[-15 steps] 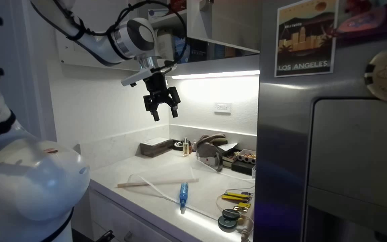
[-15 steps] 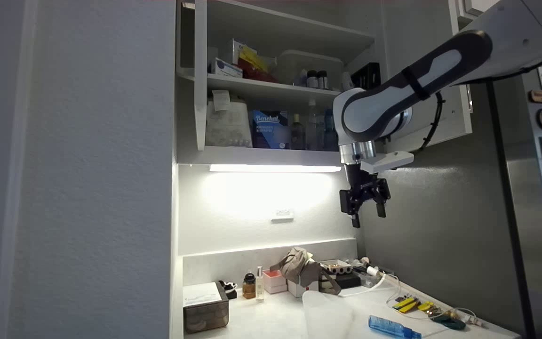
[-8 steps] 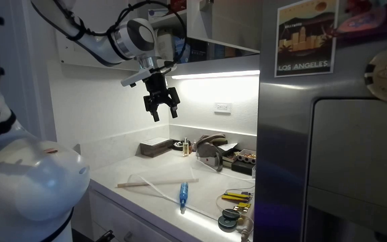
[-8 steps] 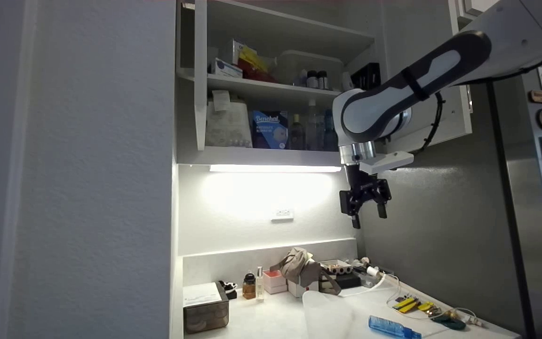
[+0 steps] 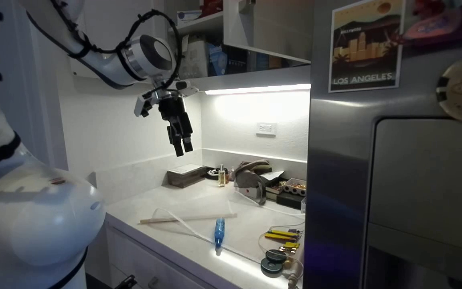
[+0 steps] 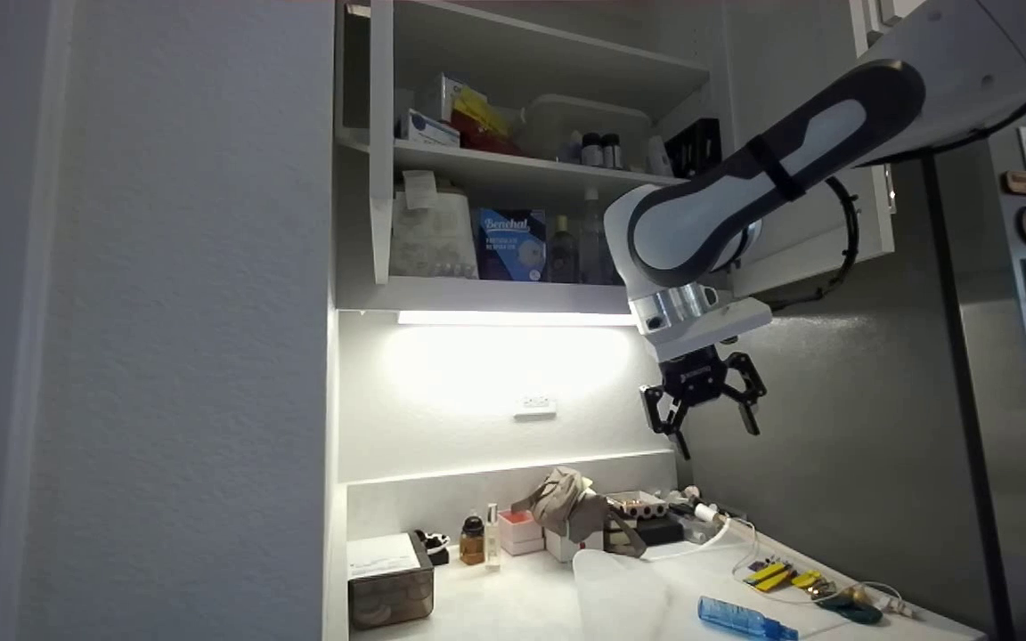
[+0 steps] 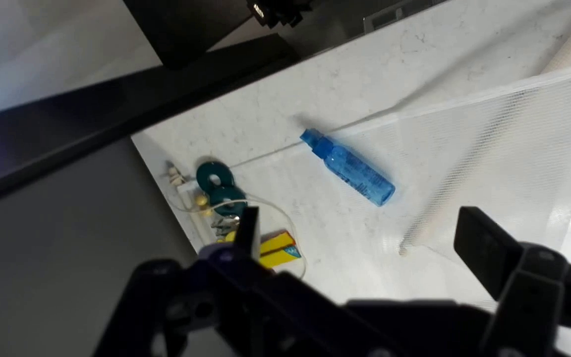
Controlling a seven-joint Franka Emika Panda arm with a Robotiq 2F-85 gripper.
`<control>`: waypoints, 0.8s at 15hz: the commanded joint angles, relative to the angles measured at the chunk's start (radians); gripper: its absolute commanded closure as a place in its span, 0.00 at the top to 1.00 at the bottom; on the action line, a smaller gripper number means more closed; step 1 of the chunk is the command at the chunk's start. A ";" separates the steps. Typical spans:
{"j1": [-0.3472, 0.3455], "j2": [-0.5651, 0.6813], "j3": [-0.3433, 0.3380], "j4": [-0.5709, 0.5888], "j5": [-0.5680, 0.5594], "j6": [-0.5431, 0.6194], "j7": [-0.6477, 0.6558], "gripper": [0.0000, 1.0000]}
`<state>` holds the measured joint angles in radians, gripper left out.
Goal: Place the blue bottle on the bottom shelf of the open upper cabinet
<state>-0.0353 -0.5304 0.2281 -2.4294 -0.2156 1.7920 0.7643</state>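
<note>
Gripper (image 6: 718, 439), one: fingers (image 7: 486, 250) spread wide, nothing between them, high over the counter (image 7: 389, 69). Blue bottle (image 7: 355, 171), one: lying on its side, well below the gripper, near the counter's front edge; body on white netting (image 7: 439, 144), cap slanting toward the front corner beside the fridge (image 5: 347, 168). Long axis oblique to the line between the fingertips, judged closer to along it than across it; a wrist turn seems called for before any descent.

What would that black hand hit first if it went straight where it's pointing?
Probably the blue bottle, or the white mesh right beside it; exact aim and depth are hard to judge.
</note>
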 commanded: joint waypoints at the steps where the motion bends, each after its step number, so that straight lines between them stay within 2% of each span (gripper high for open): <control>1: -0.015 -0.040 0.004 -0.070 0.018 -0.029 0.177 1.00; 8: -0.056 -0.126 -0.080 -0.256 0.047 -0.034 0.428 1.00; 12: -0.102 -0.126 -0.110 -0.296 0.075 -0.021 0.567 1.00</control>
<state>-0.1042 -0.6274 0.1284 -2.6964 -0.1795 1.7667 1.2435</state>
